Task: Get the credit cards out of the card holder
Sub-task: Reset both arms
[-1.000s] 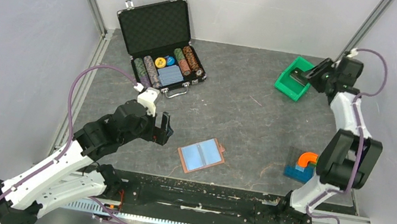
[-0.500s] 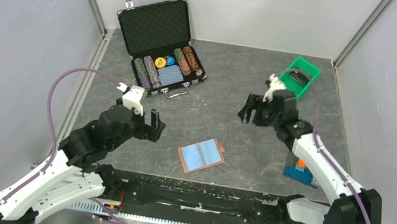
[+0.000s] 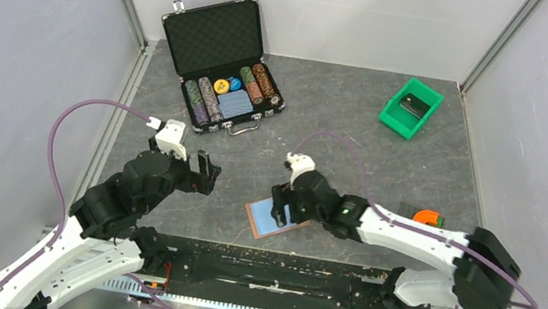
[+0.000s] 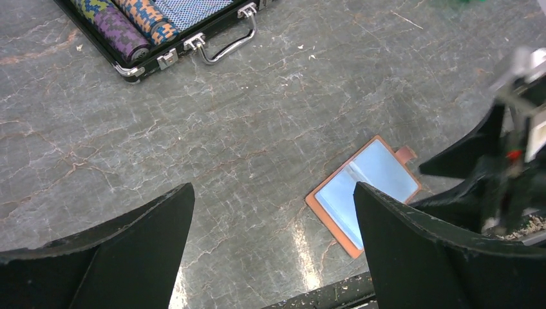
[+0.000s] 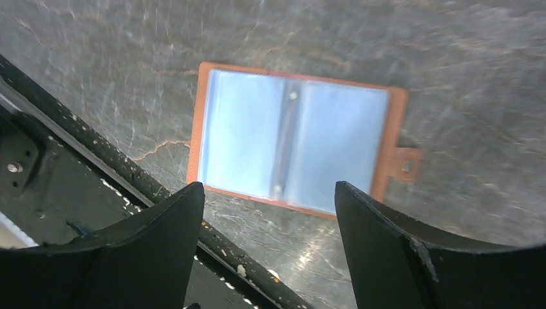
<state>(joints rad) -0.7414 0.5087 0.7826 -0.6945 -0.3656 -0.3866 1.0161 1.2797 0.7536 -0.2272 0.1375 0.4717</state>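
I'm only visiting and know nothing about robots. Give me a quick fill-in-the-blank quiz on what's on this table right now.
1. The brown card holder lies spread flat, showing a lining coloured ____.
2. The right gripper hangs over it with its jaws ____.
3. The poker chips sit in a case coloured ____.
4. The bin near the far right corner is ____.
Missing words: blue; open; black; green.

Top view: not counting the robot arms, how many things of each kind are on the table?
Poker chip case: 1
Brown card holder: 1
Green bin: 1
Dark object in the bin: 1
Orange toy, partly hidden: 1
Total: 5
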